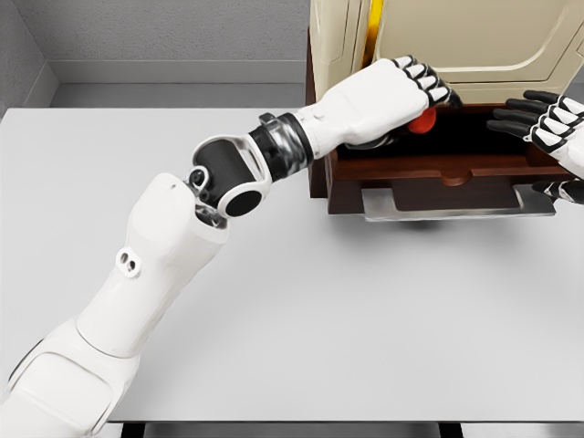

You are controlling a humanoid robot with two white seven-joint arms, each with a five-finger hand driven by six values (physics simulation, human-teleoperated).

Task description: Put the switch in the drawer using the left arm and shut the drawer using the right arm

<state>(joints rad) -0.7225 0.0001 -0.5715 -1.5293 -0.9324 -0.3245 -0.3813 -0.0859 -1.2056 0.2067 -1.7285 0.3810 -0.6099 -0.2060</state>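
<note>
Nearest the camera, the white left arm rises from seven o'clock, bends at its dark elbow joint and stretches toward one o'clock across the grey table [301,328]. Its left hand [401,96] hangs knuckles-up over the open drawer [429,172], fingers curled down around the switch [421,124], of which only a red part peeks out beneath the palm; that pose looks chosen to drop it straight into the tray. At three o'clock the right hand [547,128] waits beside the cabinet [474,41] with fingers loosely spread and holding nothing, presumably ready to push the drawer front afterwards.
</note>
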